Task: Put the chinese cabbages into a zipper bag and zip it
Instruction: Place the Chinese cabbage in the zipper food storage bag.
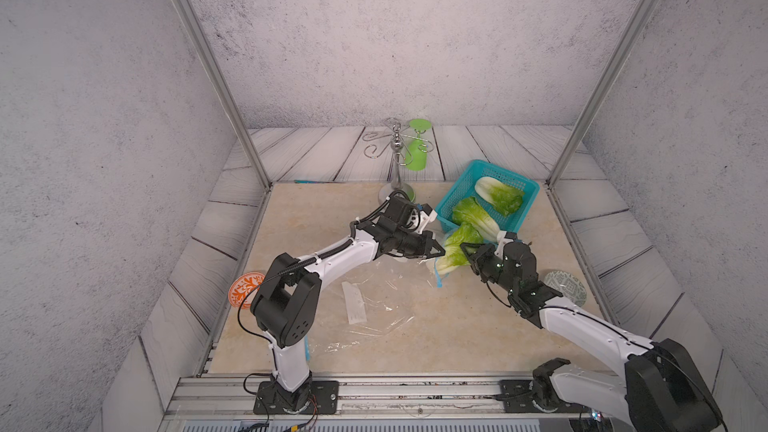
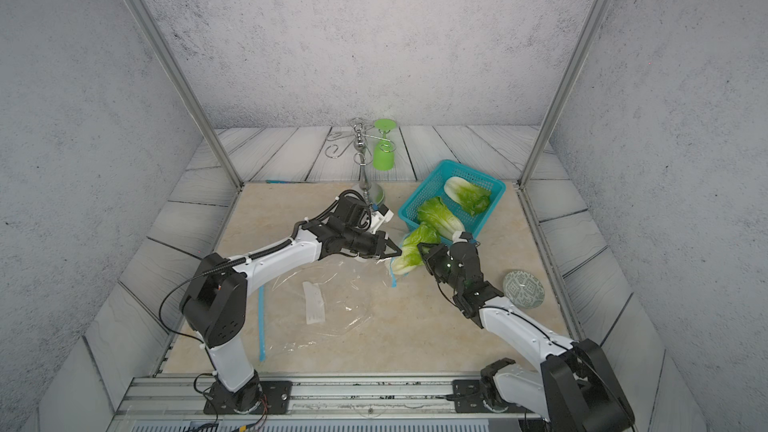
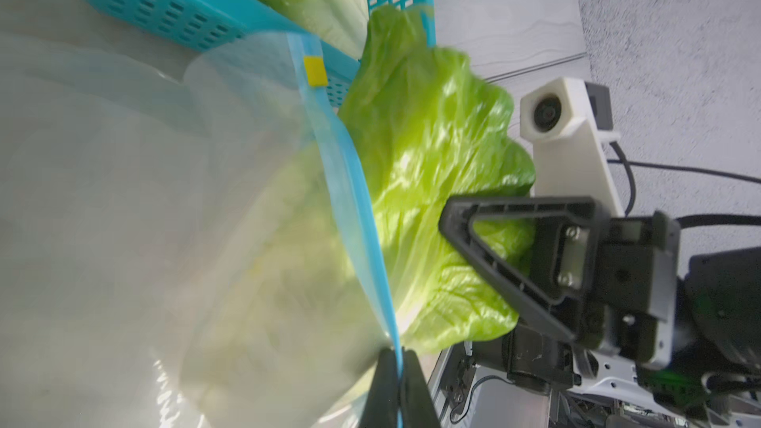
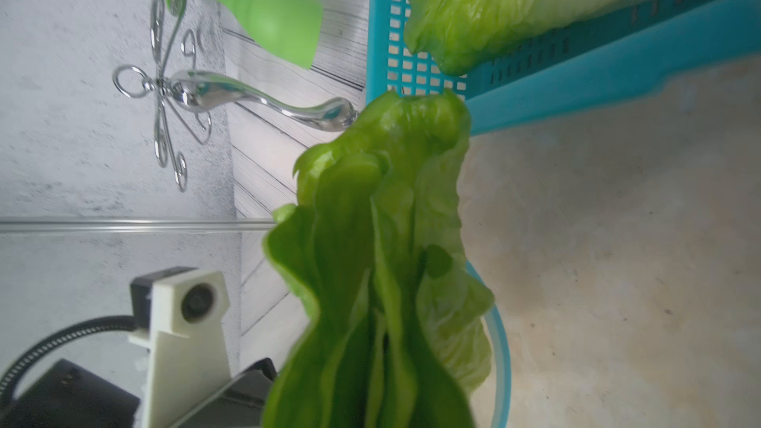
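A clear zipper bag (image 1: 374, 297) lies on the table, its blue zip rim (image 3: 362, 216) lifted at the right end. My left gripper (image 1: 441, 250) (image 3: 397, 358) is shut on that rim. My right gripper (image 1: 467, 249) (image 2: 424, 249) is shut on the leafy end of one chinese cabbage (image 1: 455, 249) (image 3: 432, 166) (image 4: 370, 282). Its white base pokes into the bag's mouth. In the right wrist view the leaves hide the jaws. Two more cabbages (image 1: 498, 195) (image 1: 473, 216) lie in the teal basket (image 1: 486, 168).
A chrome glass rack (image 1: 397, 160) with a hanging green goblet (image 1: 417, 147) stands behind the left gripper. An orange plate (image 1: 245, 288) sits at the table's left edge and a grey patterned plate (image 1: 565, 286) at the right. Metal frame posts stand at both far corners.
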